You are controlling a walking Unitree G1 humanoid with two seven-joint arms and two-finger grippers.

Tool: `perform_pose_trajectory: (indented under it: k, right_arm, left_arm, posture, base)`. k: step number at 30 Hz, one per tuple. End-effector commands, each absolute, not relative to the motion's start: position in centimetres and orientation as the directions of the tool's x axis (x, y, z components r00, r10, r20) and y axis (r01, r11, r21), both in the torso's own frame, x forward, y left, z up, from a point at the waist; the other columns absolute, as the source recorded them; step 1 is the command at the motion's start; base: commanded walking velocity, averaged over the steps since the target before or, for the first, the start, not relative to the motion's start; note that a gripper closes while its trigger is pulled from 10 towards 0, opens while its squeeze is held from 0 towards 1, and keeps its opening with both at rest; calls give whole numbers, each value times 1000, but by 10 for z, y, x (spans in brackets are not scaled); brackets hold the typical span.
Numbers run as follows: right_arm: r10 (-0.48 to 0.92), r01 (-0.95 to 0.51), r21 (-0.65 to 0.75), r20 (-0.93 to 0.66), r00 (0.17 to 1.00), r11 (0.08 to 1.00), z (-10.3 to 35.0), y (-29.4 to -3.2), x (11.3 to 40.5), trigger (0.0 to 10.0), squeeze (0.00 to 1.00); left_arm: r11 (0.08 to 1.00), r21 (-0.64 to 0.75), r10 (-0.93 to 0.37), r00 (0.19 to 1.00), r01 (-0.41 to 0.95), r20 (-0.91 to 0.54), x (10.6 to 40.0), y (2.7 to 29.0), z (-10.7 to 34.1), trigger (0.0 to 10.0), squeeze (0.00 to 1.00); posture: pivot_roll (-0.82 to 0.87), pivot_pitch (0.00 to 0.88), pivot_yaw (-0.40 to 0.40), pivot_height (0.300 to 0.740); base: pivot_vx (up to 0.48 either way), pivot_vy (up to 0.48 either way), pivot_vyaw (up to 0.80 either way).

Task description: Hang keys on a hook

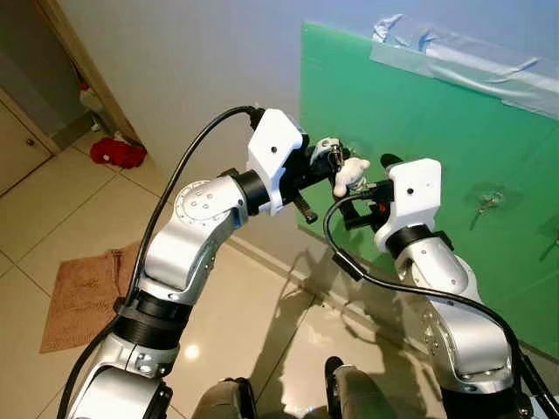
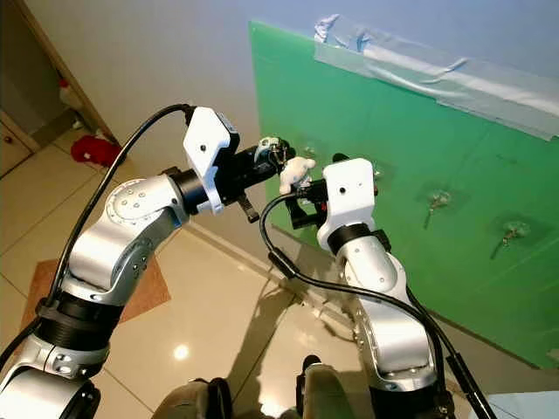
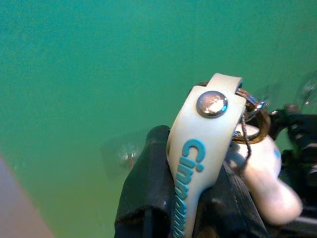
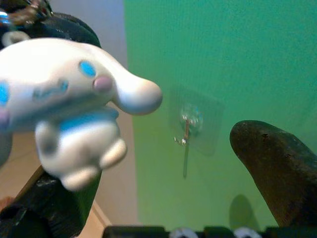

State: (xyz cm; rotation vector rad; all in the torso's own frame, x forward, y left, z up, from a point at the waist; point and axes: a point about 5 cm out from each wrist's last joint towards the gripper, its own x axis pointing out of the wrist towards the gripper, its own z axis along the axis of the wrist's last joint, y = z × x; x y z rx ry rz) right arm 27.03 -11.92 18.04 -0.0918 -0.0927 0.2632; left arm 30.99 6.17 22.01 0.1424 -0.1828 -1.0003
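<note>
Left gripper (image 1: 325, 164) is clenched on the white strap (image 3: 198, 163) of the keys (image 2: 278, 155), held high against the green board (image 1: 419, 131) so the ring (image 3: 255, 116) can be brought to a clear adhesive hook (image 4: 187, 126). Right gripper (image 4: 163, 163) is spread apart just beside the dangling white figurine (image 4: 64, 99), seemingly to steady it.

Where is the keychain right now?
The keychain is pinched in the left pincer, raised close to the green board, beside the right pincer.
</note>
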Motion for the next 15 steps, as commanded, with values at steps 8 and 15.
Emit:
perform_pose_trajectory:
  k: [8, 15]
  right_arm:
    - [276, -269, -99, 65, 959, 958, 175, -121, 264, 10000, 1000]
    - [298, -292, -94, 60, 953, 952, 171, -118, 265, 10000, 1000]
  left_arm:
    - [723, 26, -687, 715, 690, 125, 322, 87, 211, 0, 0]
    - [799, -77, -584, 800, 597, 141, 311, 101, 204, 0, 0]
  posture:
    - [-175, 147, 51, 740]
    - [-141, 148, 46, 740]
  base:
    - [0, 0, 0]
    - [0, 0, 0]
